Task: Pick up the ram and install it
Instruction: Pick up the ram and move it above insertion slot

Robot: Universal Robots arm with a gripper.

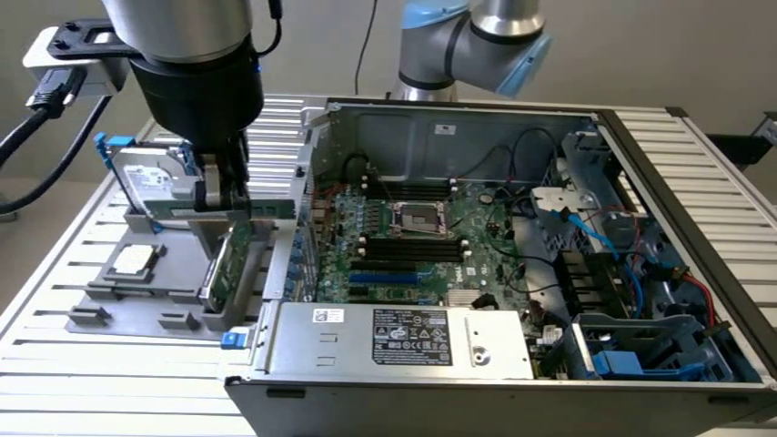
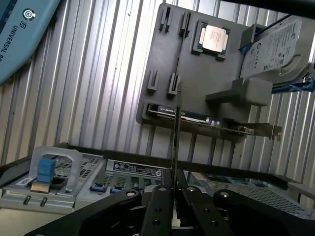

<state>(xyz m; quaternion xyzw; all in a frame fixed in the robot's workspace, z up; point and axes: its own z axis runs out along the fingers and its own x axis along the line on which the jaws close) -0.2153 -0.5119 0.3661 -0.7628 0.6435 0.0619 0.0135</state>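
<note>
- Your gripper [image 2: 173, 191] is clamping the ram [image 2: 175, 128] edge-on, hovering over the holder [image 1: 122, 300] on the desk [image 1: 73, 373].
- Ram's long axis is lying level; slots [image 1: 413, 244] are waiting toward the exterior view's right.

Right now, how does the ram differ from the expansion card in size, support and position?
The ram is a narrow stick; the expansion card is much taller and has a metal bracket. The ram is clamped in the end effector, above the grey tray; the expansion card stands in a slot of that tray. Both are green circuit boards on edge, outside the computer case.
</note>
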